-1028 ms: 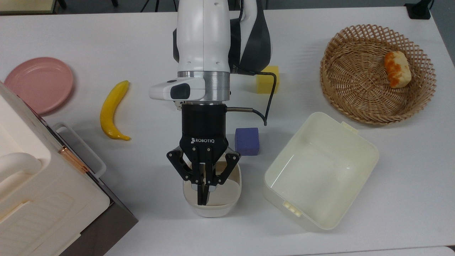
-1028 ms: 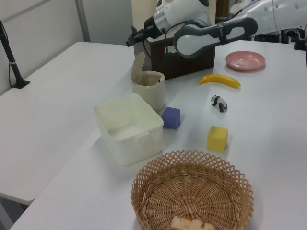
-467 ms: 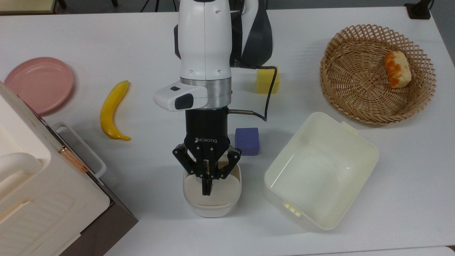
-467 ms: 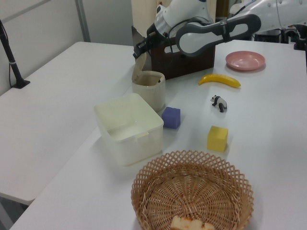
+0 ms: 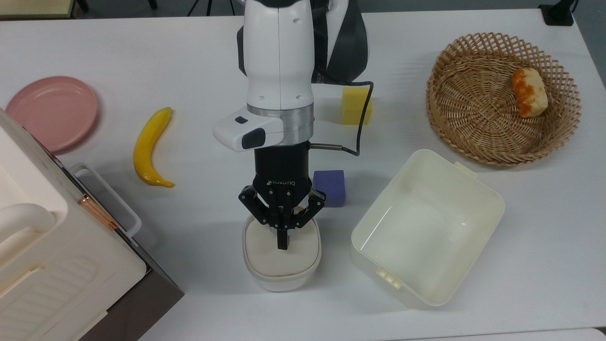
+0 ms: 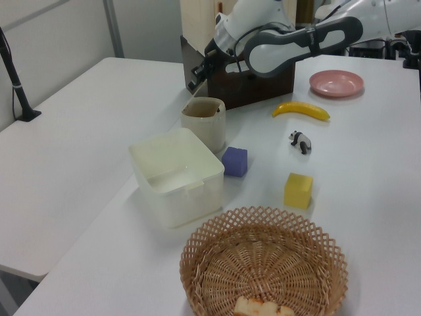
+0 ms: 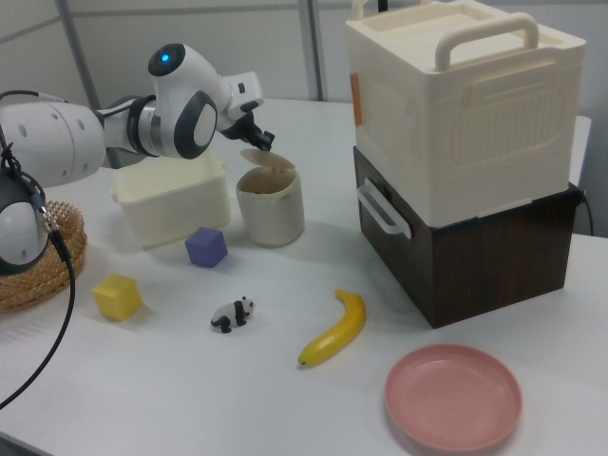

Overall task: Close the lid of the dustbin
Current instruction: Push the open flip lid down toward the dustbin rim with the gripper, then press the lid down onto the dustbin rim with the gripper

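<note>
Beige plastic, smooth and matte, makes up the lid (image 5: pixel 279 251), a rounded-square flap that in the top view now covers nearly the whole mouth of the bin (image 5: pixel 281 279). In the right view it is far from flat: we see the lid (image 7: pixel 269 161) still tilted steeply, its free edge well above the rim, so we judge the closing only about half done.

We find the gripper (image 5: pixel 282 244) directly over the lid, its fingers drawn together into one narrow tip. That makes sense for pushing: closed fingers act as a single stiff probe, and nothing needs grasping here. The tip sits near the lid's middle in the top view (whether it actually touches the surface we cannot tell). In the left view the gripper (image 6: pixel 195 84) comes in at a slant from behind the bin (image 6: pixel 204 123), which suits a flap that swings down on a hinge.

The bin itself is a small white tub with soft corners. It stands upright on the white table (image 5: pixel 142 57), just beside a purple cube (image 5: pixel 329 188) and near a large cream tub (image 5: pixel 426 227) of thin glossy plastic, open and tilted askew in the top view.

Farther out lie a waxy yellow banana (image 5: pixel 149 148), a yellow foam-like block (image 5: pixel 352 106), a pink plate (image 5: pixel 49 111) and a woven wicker basket (image 5: pixel 473 118).
</note>
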Controlling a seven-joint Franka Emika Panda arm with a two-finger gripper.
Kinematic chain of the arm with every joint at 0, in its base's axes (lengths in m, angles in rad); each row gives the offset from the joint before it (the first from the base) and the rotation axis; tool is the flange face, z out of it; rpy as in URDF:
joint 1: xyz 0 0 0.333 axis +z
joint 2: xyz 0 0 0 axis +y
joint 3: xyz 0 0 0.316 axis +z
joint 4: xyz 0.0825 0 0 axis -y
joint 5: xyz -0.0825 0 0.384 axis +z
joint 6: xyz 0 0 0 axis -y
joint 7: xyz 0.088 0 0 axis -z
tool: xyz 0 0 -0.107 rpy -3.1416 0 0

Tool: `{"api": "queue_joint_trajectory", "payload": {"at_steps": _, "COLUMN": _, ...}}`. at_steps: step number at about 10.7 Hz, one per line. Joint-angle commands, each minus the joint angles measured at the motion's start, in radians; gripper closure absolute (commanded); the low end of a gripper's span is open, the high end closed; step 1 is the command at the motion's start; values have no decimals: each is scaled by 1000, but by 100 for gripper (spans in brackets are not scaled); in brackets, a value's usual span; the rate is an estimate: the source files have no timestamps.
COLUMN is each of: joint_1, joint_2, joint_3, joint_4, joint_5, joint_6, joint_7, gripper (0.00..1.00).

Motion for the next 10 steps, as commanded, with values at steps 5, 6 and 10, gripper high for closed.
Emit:
{"api": "queue_joint_trajectory", "payload": {"at_steps": 5, "joint_1": 18, "joint_2": -44, "joint_3": 29, "joint_4": -143, "joint_5": -27, "joint_6": -21, "joint_7": -22, "gripper": 100}}
{"api": "queue_joint_trajectory", "payload": {"at_steps": 6, "joint_1": 21, "joint_2": -41, "joint_3": 32, "joint_4": -148, "joint_5": -27, "joint_6": -21, "joint_7": -22, "gripper": 100}}
{"api": "queue_joint_trajectory", "payload": {"at_steps": 10, "joint_1": 24, "joint_2": -30, "joint_3": 46, "joint_4": -174, "joint_5": -59, "joint_6": -15, "joint_7": -17, "gripper": 100}}
